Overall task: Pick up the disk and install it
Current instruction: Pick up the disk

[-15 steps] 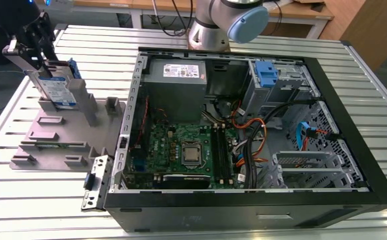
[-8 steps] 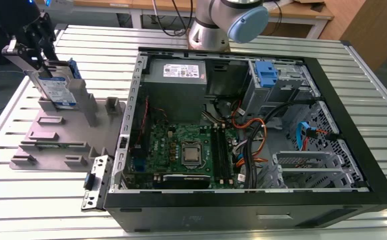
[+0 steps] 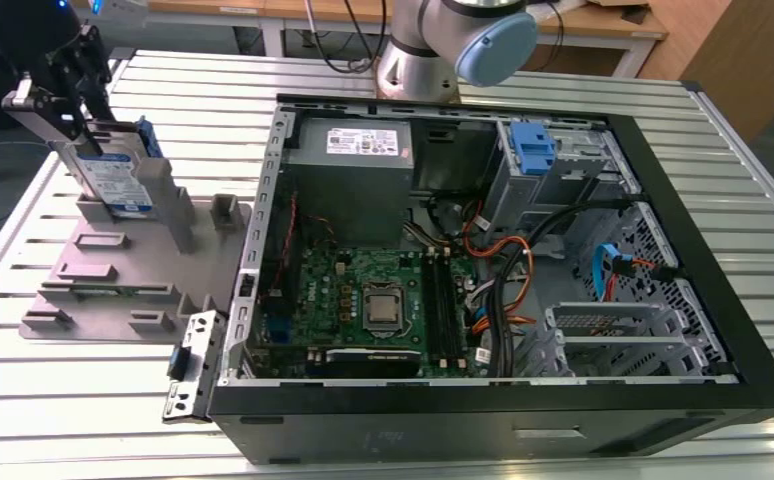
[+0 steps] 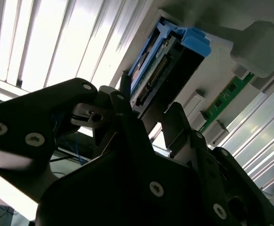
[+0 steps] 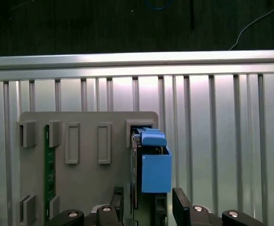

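The disk (image 3: pixel 114 180) is a silver drive with a white and blue label and blue rails. It stands on edge in a slot of the grey fixture plate (image 3: pixel 120 270), at the exterior view's left. My gripper (image 3: pixel 74 75) sits over the disk's upper end, open around it. In the first wrist view a black finger (image 5: pixel 119 203) lies at each side of the disk (image 5: pixel 155 172). In the second wrist view the disk's (image 4: pixel 167 61) connector edge runs between the fingers (image 4: pixel 125 94).
The open computer case (image 3: pixel 707 240) lies at the exterior view's right, with a motherboard, a grey power supply (image 3: pixel 354 165) and a blue bracket (image 3: pixel 531 150) at the drive bay. A green memory stick (image 5: pixel 46 169) stands in the fixture. The slatted metal table (image 3: pixel 80 400) extends around both.
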`<action>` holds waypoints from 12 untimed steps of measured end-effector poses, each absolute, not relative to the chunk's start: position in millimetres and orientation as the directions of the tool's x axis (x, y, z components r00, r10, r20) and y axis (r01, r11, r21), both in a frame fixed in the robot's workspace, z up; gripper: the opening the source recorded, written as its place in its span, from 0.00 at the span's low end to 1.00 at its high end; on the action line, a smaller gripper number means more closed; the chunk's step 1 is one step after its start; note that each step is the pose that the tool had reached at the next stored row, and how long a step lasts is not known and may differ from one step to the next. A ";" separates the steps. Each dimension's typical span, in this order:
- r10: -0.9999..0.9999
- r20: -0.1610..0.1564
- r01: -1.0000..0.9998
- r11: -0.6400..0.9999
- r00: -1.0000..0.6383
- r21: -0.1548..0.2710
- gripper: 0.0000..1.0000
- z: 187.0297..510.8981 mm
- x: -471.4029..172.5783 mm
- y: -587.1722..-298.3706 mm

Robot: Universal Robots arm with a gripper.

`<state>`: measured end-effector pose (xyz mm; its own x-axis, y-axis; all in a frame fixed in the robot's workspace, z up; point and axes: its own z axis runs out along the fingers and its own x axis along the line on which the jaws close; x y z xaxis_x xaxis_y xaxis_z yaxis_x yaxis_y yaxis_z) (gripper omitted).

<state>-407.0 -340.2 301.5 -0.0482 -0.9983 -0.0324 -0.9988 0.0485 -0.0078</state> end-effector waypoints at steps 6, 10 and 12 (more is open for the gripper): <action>-0.998 -0.032 -0.999 0.050 -0.050 -0.007 0.53 301.0 -406.1 -339.6; -0.998 -0.032 -0.999 0.054 -0.053 -0.007 0.53 300.7 -406.1 -339.1; -0.997 -0.032 -0.998 0.065 -0.064 -0.007 0.53 300.2 -406.2 -338.6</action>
<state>-406.2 -338.6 300.2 -0.0645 -0.9974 -0.0325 -0.9979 0.0647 -0.0071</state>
